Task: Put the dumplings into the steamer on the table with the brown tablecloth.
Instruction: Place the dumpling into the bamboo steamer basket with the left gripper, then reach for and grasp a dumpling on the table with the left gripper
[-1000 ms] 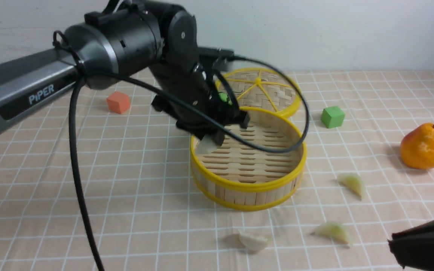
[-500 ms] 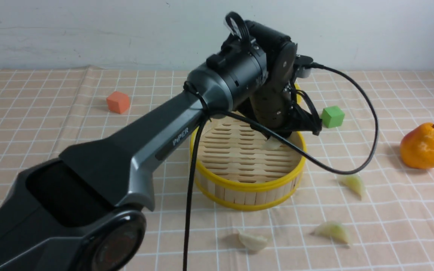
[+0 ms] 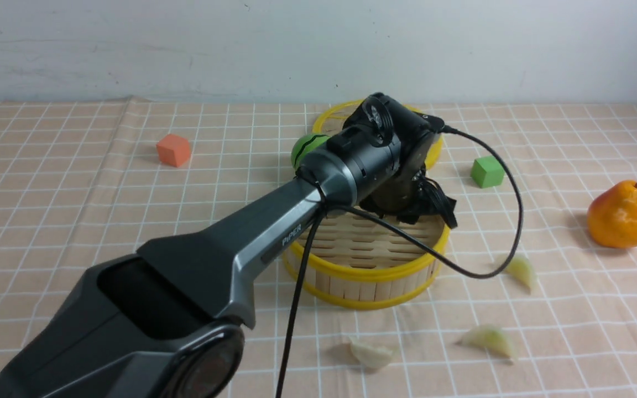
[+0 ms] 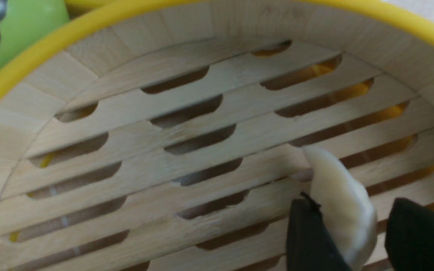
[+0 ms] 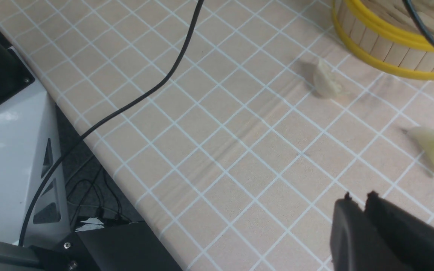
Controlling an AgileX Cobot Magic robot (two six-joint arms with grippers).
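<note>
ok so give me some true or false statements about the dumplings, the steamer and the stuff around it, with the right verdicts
1. A cream-white crescent dumpling lies between the left gripper's parted jaws, over the slatted bamboo steamer floor. True.
2. Both pale green crescent dumplings are inside the steamer. False: both, one nearer the pear and one nearer the front edge, lie on the brown gridded tablecloth.
3. The orange-yellow pear stands on the tablecloth, right of the round yellow-rimmed bamboo steamer. True.
4. The right gripper is holding a dumpling. False: its jaws are together with nothing between them.
</note>
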